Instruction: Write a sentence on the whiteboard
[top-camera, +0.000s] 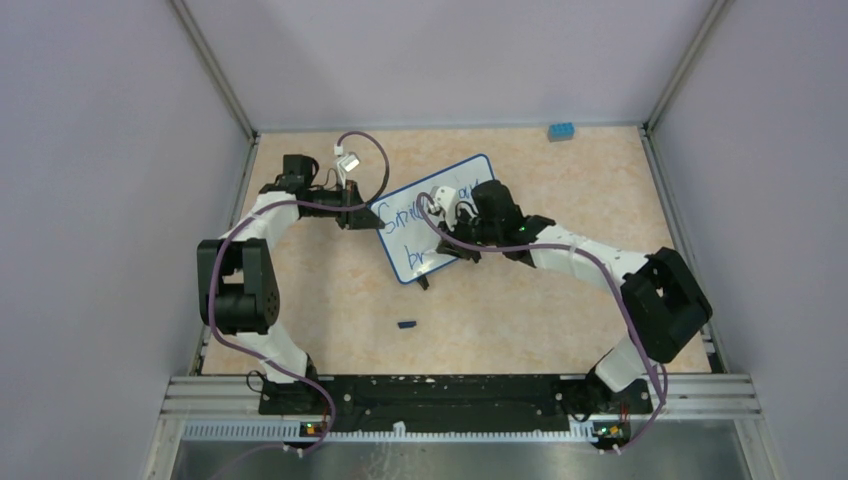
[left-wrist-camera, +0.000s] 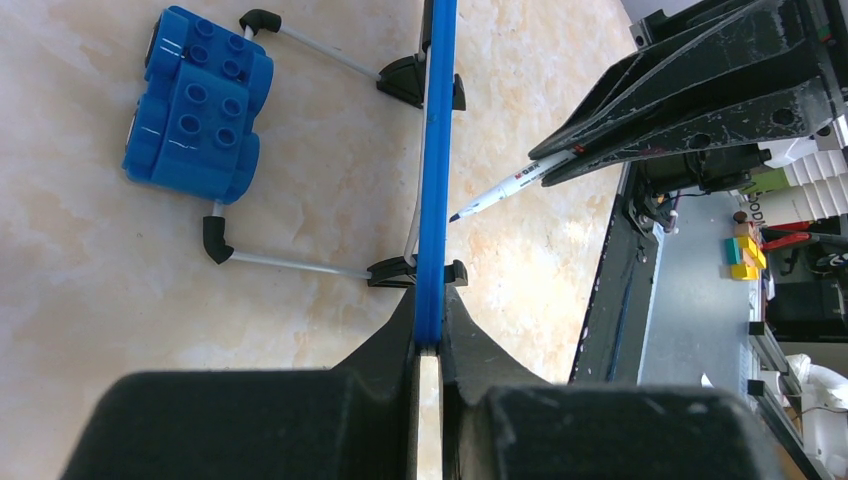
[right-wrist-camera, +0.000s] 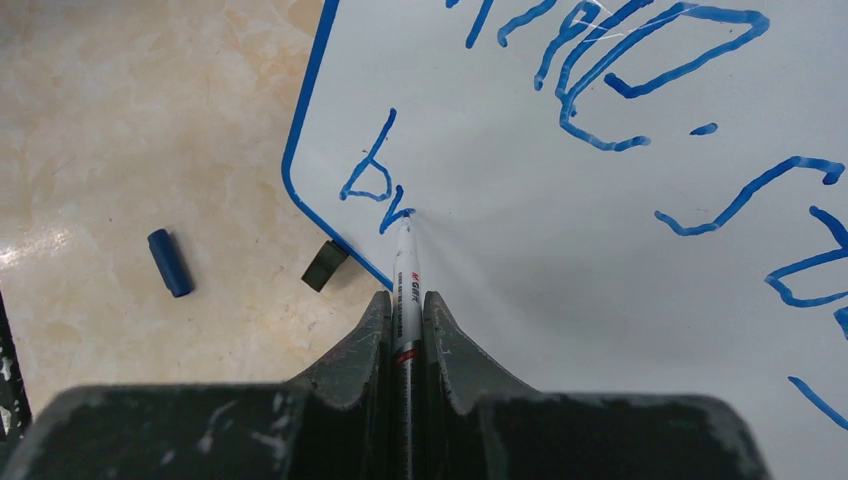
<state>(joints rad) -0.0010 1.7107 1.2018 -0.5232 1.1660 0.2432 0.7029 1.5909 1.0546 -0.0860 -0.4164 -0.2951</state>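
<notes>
Black-and-white arms (top-camera: 272, 212), purple cables (top-camera: 362, 134)

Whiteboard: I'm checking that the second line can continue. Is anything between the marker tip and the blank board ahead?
Nothing visible does: the marker in the right gripper touches the whiteboard after "br", bare surface beyond.

right gripper (right-wrist-camera: 405, 310) pinches a marker (right-wrist-camera: 405, 280); tip on the whiteboard (right-wrist-camera: 560, 260) by blue "br" (right-wrist-camera: 372, 185)
</notes>
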